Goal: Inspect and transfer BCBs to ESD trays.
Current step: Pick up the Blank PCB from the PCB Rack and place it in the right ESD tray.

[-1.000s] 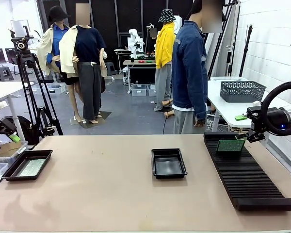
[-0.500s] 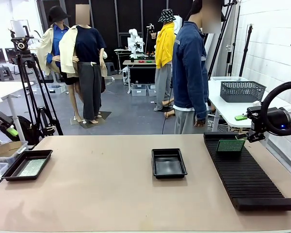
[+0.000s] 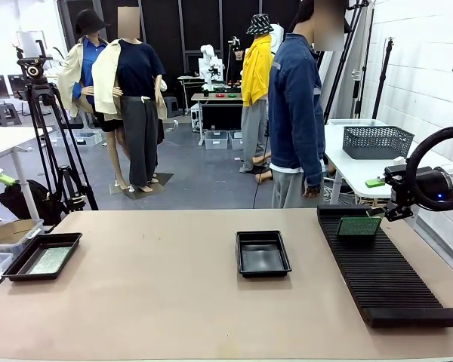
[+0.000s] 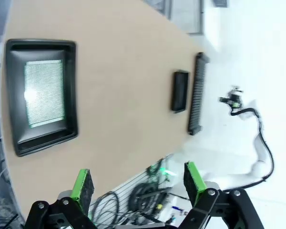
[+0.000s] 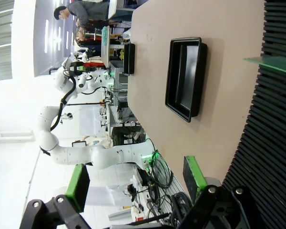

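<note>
At the front view's right edge, the right arm (image 3: 438, 188) is showing a black housing with a blue light, a black cable (image 3: 436, 136) arching over it. The left gripper (image 4: 138, 180) and right gripper (image 5: 136, 181) are carrying green pads (image 4: 83, 183) on black fingers (bolted knuckles). The person (image 3: 294, 113), upper centre, is wearing blue denim.

Open workshop: grey floor (image 3: 204, 177), white block wall (image 3: 426, 60) on the right, dark panels (image 3: 166, 30) across the back. Beige counter (image 3: 158, 302) up front. White side table (image 3: 346, 162) by the right wall, mesh basket (image 3: 377, 141) on it. Tripod (image 3: 53, 143) with a camera stands off the counter's far left corner, with another white table (image 3: 4, 139) behind it. Far bench (image 3: 219, 97) mid-room, bins (image 3: 217, 140) under it. Bright light top left, even elsewhere.
</note>
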`<state>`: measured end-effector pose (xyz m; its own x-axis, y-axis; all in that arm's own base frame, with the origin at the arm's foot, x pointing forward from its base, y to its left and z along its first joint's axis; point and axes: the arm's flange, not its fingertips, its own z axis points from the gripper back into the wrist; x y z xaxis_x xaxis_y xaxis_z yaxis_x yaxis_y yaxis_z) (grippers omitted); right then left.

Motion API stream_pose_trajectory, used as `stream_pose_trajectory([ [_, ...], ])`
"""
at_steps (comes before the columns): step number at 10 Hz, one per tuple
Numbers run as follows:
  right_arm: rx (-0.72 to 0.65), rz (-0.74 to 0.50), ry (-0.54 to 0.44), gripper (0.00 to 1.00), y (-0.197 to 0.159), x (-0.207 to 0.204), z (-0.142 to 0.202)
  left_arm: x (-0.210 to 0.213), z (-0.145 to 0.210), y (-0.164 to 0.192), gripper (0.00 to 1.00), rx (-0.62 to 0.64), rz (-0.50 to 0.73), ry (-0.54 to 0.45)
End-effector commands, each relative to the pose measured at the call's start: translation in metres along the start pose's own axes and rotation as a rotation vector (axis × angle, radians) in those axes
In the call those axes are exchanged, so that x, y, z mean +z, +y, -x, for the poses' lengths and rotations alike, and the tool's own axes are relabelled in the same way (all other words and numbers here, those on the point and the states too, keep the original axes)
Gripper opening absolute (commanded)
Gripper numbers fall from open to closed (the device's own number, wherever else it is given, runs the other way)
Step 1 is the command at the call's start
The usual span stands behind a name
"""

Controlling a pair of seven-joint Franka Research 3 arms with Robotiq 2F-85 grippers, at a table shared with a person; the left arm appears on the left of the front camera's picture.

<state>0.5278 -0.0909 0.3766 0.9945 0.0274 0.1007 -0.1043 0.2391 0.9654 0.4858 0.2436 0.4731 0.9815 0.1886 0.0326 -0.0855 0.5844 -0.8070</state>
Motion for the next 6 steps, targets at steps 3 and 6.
stream_pose_trajectory([
  [3, -0.012, -0.003, -0.015, 1.0, 0.001, -0.002, 0.0, 0.018, -0.01, 0.026, 1.0, -0.046, 0.266, -0.078],
  [6, -0.012, -0.003, -0.015, 1.0, 0.001, -0.002, 0.0, 0.031, -0.015, 0.039, 1.0, -0.068, 0.33, -0.144],
])
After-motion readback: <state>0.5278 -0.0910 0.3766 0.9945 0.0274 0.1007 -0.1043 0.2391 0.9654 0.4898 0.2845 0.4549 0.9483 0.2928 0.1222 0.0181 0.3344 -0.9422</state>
